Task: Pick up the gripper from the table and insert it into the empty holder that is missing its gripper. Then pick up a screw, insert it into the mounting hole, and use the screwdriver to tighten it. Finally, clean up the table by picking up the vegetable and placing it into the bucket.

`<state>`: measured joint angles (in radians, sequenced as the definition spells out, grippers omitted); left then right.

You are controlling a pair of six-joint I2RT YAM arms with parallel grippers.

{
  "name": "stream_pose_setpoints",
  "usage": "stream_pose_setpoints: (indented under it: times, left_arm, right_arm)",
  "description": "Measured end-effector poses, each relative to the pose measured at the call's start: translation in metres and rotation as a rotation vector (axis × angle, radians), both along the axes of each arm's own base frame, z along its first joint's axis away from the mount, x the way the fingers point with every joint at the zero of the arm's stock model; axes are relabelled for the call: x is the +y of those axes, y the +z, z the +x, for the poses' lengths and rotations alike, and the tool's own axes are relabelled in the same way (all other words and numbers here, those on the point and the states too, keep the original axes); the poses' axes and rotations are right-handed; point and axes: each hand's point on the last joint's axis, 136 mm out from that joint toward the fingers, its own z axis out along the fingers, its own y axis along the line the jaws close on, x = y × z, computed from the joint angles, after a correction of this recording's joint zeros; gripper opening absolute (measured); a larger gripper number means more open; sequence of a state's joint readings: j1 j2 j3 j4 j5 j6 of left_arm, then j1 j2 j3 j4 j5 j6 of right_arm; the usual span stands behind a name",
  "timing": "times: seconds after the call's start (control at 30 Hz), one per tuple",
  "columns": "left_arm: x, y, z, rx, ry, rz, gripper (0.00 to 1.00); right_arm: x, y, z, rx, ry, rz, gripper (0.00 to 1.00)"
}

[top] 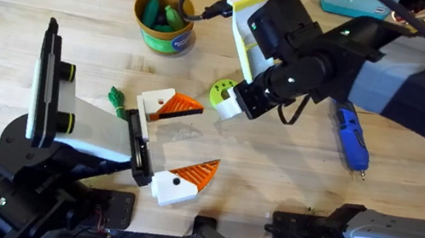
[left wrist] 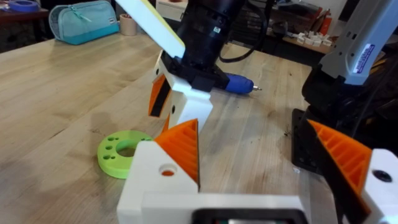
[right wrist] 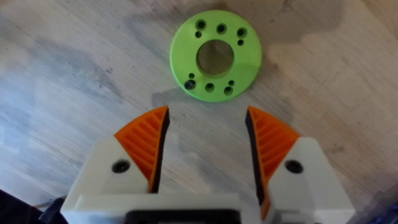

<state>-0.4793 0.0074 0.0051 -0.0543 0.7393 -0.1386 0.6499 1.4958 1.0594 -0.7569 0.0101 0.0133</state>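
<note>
Hovering my right gripper (right wrist: 206, 146) just short of the green disc (right wrist: 215, 55), jaws wide and empty; left gripper (top: 178, 144), likewise open and empty, sat farther off.

You have the ring (top: 220, 93) lying on the table (top: 289, 175) just beside the right gripper (top: 230, 105), the screwdriver (top: 353, 138) to its right, the bucket (top: 164, 20) behind and left of it.
</note>
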Motion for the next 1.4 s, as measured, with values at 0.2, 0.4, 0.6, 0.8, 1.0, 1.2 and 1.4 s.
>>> stream_pose_setpoints:
  times: [0.2, 0.4, 0.6, 0.8, 1.0, 1.2, 1.4]
  left_arm:
    - [0.0, 0.0, 0.001, 0.002, 0.004, 0.001, 0.99]
    - [0.001, 0.0, 0.002, 0.002, 0.01, 0.001, 0.99]
    - [0.001, 0.0, 0.002, 0.001, 0.011, 0.001, 0.99]
    - [0.001, 0.0, 0.002, 0.002, 0.011, 0.001, 0.99]
    - [0.001, 0.0, 0.002, 0.002, 0.011, 0.001, 0.99]
    - [0.001, 0.0, 0.002, 0.001, 0.011, 0.001, 0.99]
    - [0.001, -0.001, 0.003, 0.001, 0.021, 0.002, 0.99]
  right_arm:
    - [0.002, -0.002, -0.002, 0.014, -0.001, 0.008, 0.709]
    - [0.013, 0.0, 0.0, 0.012, -0.016, 0.059, 0.709]
    - [0.025, -0.003, 0.0, 0.003, 0.011, 0.073, 0.709]
    - [0.029, -0.027, -0.004, 0.057, 0.025, 0.029, 0.452]
    - [0.027, -0.035, -0.001, 0.058, 0.021, 0.005, 0.208]
    - [0.026, -0.035, 0.001, 0.049, 0.018, -0.001, 0.166]
    - [0.028, -0.034, 0.005, 0.031, 0.016, 0.006, 0.152]
